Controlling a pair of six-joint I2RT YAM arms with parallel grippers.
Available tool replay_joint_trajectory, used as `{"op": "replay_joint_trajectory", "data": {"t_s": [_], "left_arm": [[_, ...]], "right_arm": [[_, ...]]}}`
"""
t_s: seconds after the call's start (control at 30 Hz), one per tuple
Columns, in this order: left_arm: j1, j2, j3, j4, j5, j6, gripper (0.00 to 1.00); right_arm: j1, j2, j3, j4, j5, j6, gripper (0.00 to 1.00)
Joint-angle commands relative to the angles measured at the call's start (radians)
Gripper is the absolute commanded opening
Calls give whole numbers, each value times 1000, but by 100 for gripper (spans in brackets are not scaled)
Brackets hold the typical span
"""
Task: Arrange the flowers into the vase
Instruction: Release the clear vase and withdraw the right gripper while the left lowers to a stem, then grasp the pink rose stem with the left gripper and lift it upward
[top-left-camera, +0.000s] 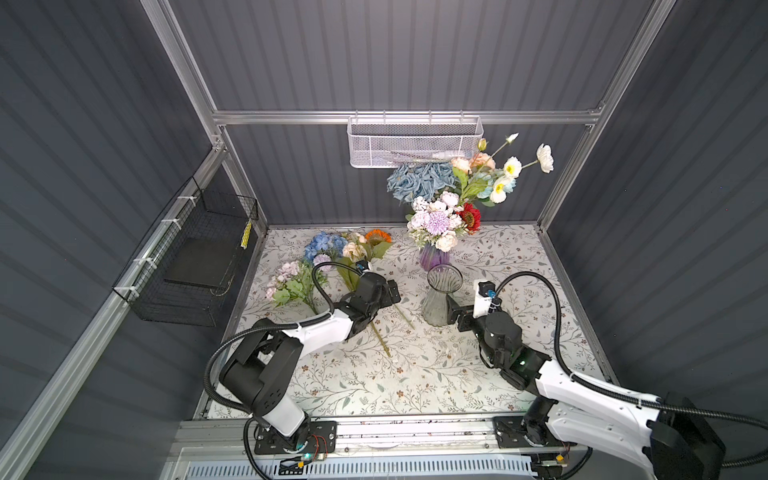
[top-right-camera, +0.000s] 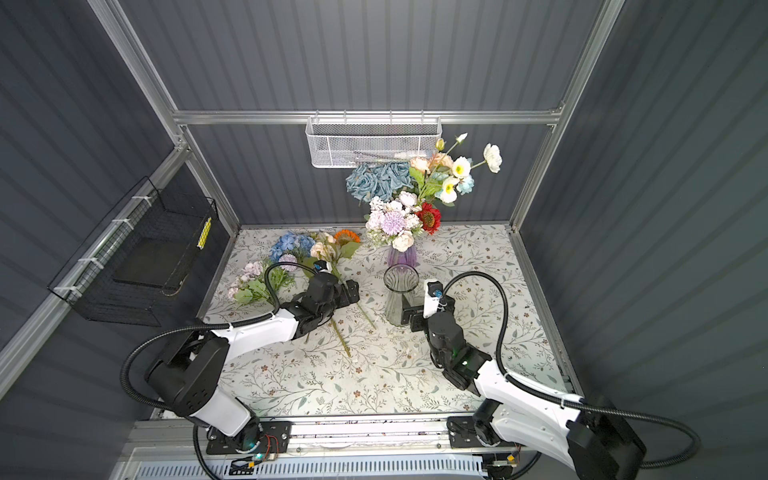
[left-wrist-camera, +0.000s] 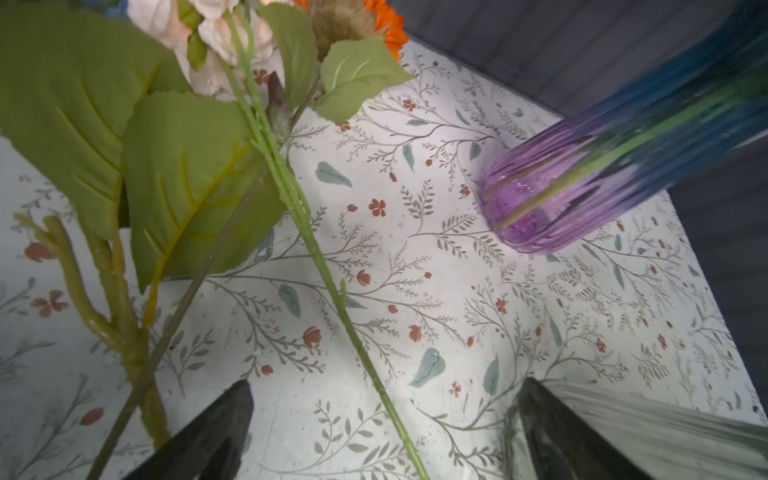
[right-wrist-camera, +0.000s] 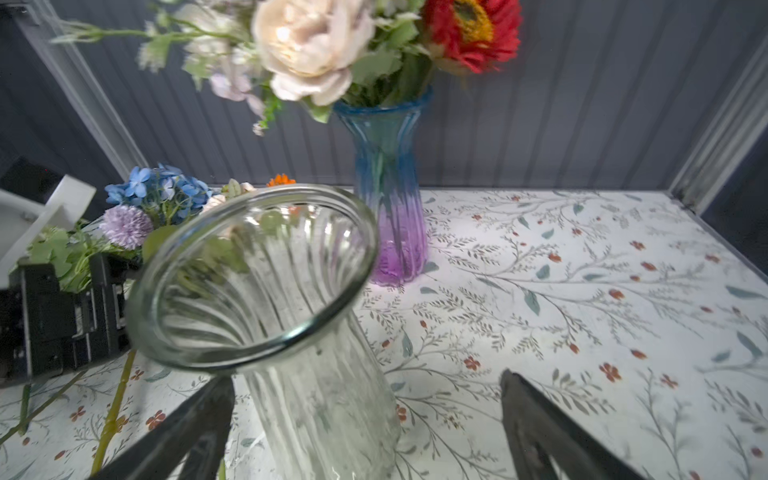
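An empty clear glass vase (top-left-camera: 442, 299) (top-right-camera: 399, 297) (right-wrist-camera: 270, 291) stands upright mid-table. My right gripper (top-left-camera: 452, 312) (top-right-camera: 409, 316) (right-wrist-camera: 368, 378) is open, its fingers on either side of the vase's upper body. Behind it a blue-and-purple vase (top-left-camera: 434, 258) (top-right-camera: 402, 255) (right-wrist-camera: 390, 199) (left-wrist-camera: 561, 199) holds a bouquet. Loose flowers (top-left-camera: 332, 253) (top-right-camera: 299, 253) with blue, peach, lilac and orange heads lie at the left rear. My left gripper (top-left-camera: 392, 291) (top-right-camera: 353, 291) (left-wrist-camera: 386, 386) hangs open over their stems, and one green stem (left-wrist-camera: 324, 266) runs between its fingers.
A white mesh basket (top-left-camera: 415, 141) hangs on the back rail above the bouquet. A black wire basket (top-left-camera: 187, 266) is fixed to the left wall. Long stems (top-left-camera: 380, 340) trail toward the table's middle. Grey walls close three sides.
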Motion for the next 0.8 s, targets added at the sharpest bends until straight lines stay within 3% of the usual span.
{"op": "replay_joint_trajectory", "data": {"t_s": [0.0,0.17,0.63,0.77], "left_arm": [[-4,60,42,22,-30,-79,96],[-6,141,78,44,-9,-103,88],[-7,267,143,92,-12,-106,61],[-7,280,132,124,-6,-113,35]], "right_arm": [[-79,-48,-7,-193,-50,128,99],[-189,-73,1,-248,-178,138,99],[-244,-75,51,-303,-196,154,99],[-250,-79,81,-330,-178,150,99]]}}
